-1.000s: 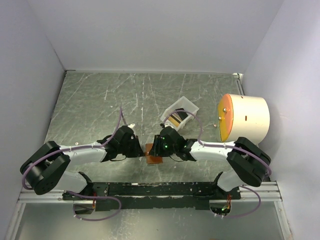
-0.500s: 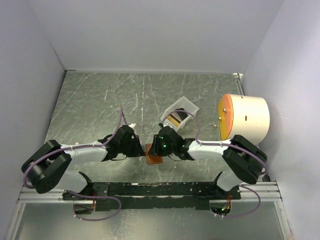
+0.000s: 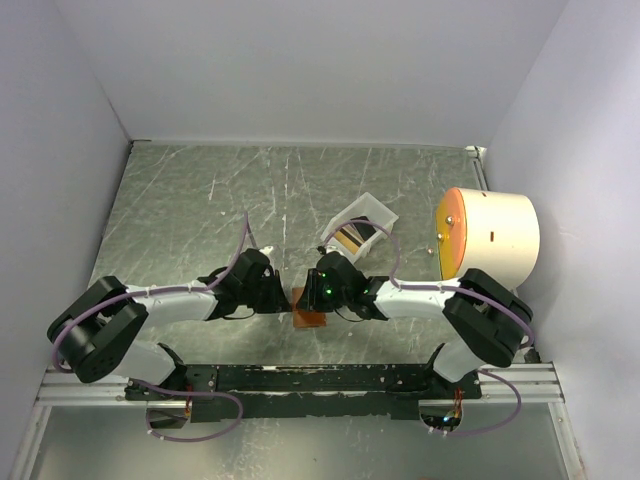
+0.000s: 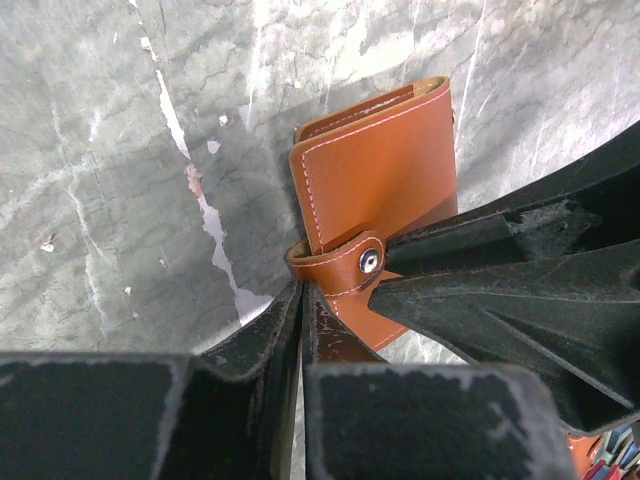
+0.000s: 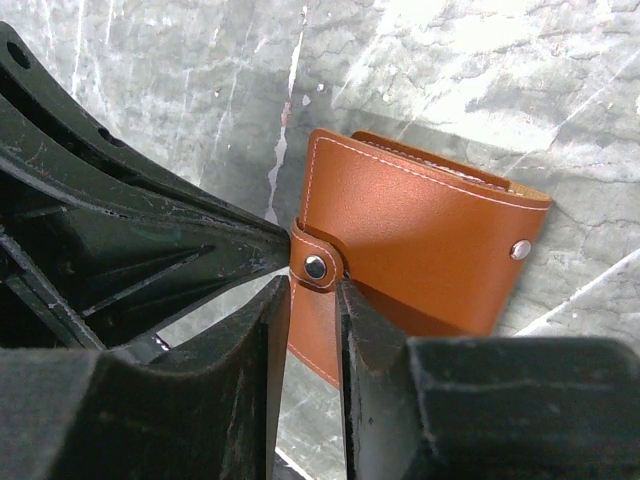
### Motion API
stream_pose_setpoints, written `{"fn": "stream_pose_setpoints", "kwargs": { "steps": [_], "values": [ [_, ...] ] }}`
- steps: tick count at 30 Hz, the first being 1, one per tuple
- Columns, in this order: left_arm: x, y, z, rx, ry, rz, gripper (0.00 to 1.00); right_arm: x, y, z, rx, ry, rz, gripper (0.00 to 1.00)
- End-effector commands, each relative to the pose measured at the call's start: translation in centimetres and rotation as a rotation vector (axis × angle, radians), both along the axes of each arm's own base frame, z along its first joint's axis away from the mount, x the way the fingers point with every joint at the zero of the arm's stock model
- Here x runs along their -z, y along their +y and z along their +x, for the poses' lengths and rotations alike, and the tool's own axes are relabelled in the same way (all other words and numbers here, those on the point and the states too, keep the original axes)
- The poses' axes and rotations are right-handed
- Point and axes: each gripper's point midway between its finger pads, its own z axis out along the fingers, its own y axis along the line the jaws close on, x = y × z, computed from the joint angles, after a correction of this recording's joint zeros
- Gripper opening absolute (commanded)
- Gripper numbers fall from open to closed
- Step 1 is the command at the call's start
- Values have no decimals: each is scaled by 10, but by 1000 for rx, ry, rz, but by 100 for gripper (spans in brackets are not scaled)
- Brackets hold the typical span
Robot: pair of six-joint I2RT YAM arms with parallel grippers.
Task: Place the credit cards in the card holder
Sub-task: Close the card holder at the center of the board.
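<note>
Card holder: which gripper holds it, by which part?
The left gripper pinches the card holder by its edge at the snap tab; right gripper straddles that edge, grip unclear.

Smooth tan leather-like card holder (white stitching, shiny metal snap), scratched glossy table

Brown leather card holder, white-stitched, lies folded shut with its snap tab at one edge

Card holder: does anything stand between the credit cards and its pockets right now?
Yes. The card holder is folded shut, its snap tab wrapped over the edge, so the pockets are hidden. The credit cards sit in the white tray beyond it. The left gripper and right gripper are both at the snap tab, nothing between.
</note>
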Motion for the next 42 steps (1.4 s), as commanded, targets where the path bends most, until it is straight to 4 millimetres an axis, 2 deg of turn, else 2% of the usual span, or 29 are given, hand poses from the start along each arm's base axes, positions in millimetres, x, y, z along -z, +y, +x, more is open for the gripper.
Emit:
{"fn": "stream_pose_setpoints", "kwargs": {
  "steps": [1, 7, 11, 16, 20, 25, 30, 35, 42],
  "values": [
    [-18, -16, 10, 34, -48, -69, 15, 4, 2, 2, 12, 6, -2, 25],
    [-21, -11, 11, 3, -42, -49, 16, 0, -3, 5, 41, -4, -13, 25],
    [-32, -8, 20, -46, -63, -55, 23, 2, -10, 6, 58, -12, -43, 25],
    [-33, -3, 31, -71, -35, -88, 23, -3, -10, 7, 65, -22, -38, 25],
    [-32, -4, 36, -63, -36, -77, 23, -7, -10, 10, 67, -34, -40, 25],
    [-36, -14, 41, -34, -50, -144, 28, -1, -6, 9, 53, -19, -43, 26],
    [-19, -18, 38, -1, 0, -136, 29, 5, -7, 8, 49, -7, -63, 26],
    [5, -6, 28, -22, 64, -68, 21, 12, -10, 7, 44, 4, -98, 26],
    [14, 0, 22, -31, 86, -45, 17, 21, -10, 4, 25, 30, -128, 25]
  ]
}}
